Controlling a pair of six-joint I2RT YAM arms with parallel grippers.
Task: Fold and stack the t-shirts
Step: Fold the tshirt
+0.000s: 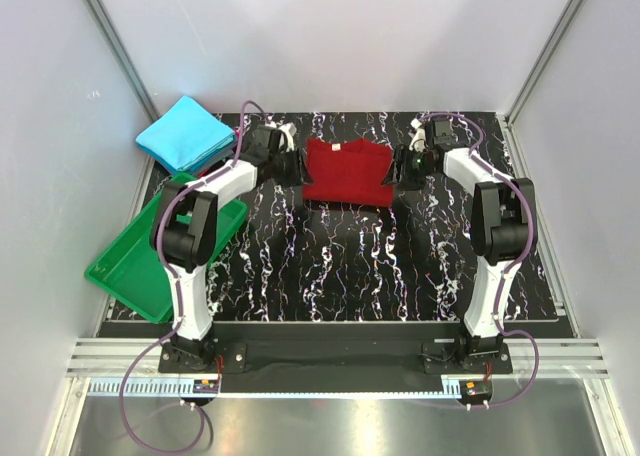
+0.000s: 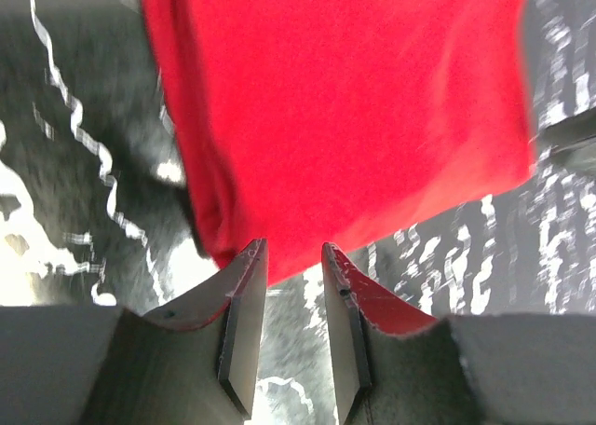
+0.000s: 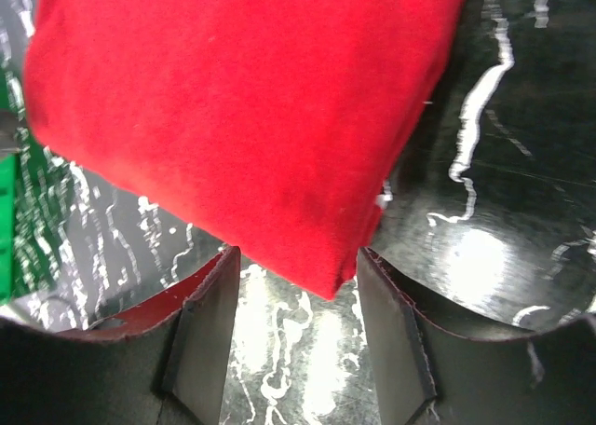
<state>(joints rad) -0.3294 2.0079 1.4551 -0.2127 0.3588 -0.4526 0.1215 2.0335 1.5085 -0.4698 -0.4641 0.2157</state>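
The dark red t-shirt [image 1: 345,172] lies folded flat at the back middle of the black marbled table [image 1: 330,266]. My left gripper [image 1: 297,168] sits at its left edge and my right gripper [image 1: 398,168] at its right edge. In the left wrist view the left gripper [image 2: 293,257] is open, with only table between its fingers and the red shirt [image 2: 354,99] just beyond the tips. The right gripper [image 3: 298,267] is open too, a corner of the red shirt [image 3: 251,117] pointing into the gap without being pinched. The cyan-blue t-shirt [image 1: 186,134] rests folded at the back left.
A green plastic tray [image 1: 150,261] lies tilted over the table's left edge, beside the left arm. Grey walls close in the back and both sides. A sliver of green tray [image 3: 7,220] shows at the left of the right wrist view.
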